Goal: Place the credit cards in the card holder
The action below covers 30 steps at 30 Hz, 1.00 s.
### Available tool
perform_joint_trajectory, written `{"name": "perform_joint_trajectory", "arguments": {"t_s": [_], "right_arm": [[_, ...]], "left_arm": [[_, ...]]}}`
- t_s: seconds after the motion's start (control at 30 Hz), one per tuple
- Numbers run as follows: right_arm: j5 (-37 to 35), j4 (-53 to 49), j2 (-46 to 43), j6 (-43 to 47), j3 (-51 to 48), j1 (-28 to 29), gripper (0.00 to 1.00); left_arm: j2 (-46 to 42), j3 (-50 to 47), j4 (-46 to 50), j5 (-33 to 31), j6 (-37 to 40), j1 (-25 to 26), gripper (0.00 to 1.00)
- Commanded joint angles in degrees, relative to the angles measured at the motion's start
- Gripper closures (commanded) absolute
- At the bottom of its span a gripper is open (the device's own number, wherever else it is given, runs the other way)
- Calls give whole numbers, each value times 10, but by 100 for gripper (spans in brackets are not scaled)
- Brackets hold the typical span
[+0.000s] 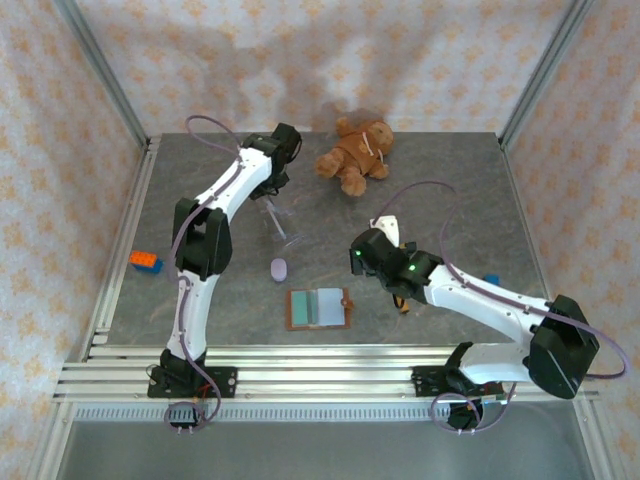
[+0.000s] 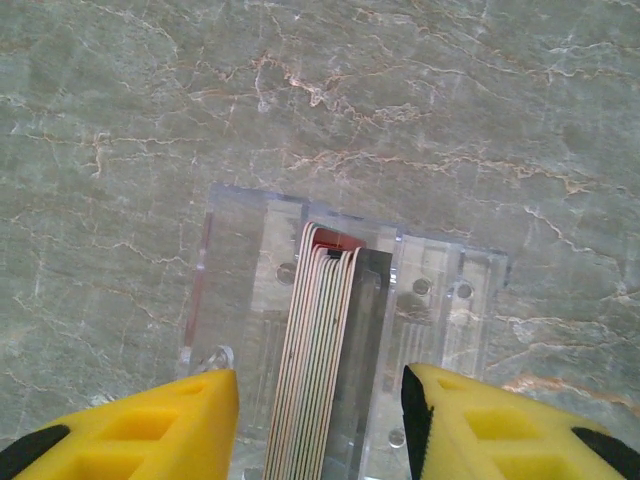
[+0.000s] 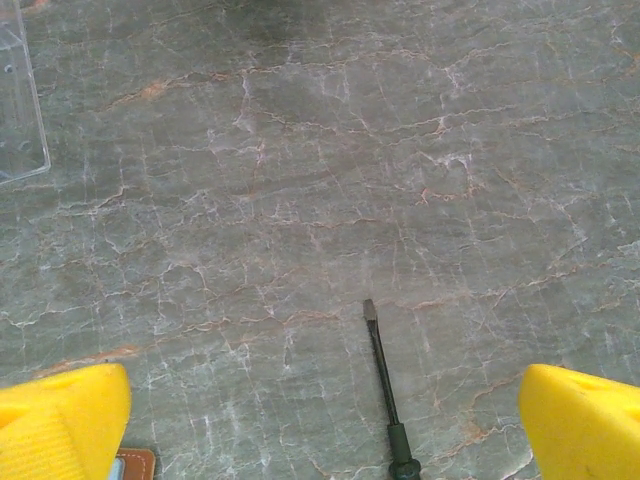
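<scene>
**Credit cards (image 2: 318,345) waiting in their clear stand (image 2: 445,290)**

They are standing on edge between the fingers of the left gripper (image 2: 320,425), which is hanging half open and gripping nothing. The card holder (image 1: 318,308) is lying open near the right gripper (image 3: 322,410), which is gaping wide and empty. I judge that nearly all the loading is remaining. No writing is showing.

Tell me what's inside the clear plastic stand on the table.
In the clear stand, a stack of thin cards stands on edge; their faces are covered.
</scene>
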<state>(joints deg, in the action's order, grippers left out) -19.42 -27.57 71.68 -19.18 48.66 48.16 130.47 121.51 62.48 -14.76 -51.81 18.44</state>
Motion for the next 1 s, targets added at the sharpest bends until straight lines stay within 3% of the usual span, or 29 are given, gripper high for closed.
{"name": "perform_joint_trajectory", "arguments": {"t_s": [0.0,0.27,0.67,0.97], "right_arm": [[-5,-4,5,8,14,-3,1],[-11,-7,1,14,11,-3,1],[-15,-11,-3,15,8,-3,1],[-22,-14,-8,11,2,-3,1]], "left_arm": [[14,18,59,-48,-6,6,53],[15,44,92,-95,-5,11,66],[9,55,97,-91,5,13,93],[-6,32,70,-78,10,13,100]]}}
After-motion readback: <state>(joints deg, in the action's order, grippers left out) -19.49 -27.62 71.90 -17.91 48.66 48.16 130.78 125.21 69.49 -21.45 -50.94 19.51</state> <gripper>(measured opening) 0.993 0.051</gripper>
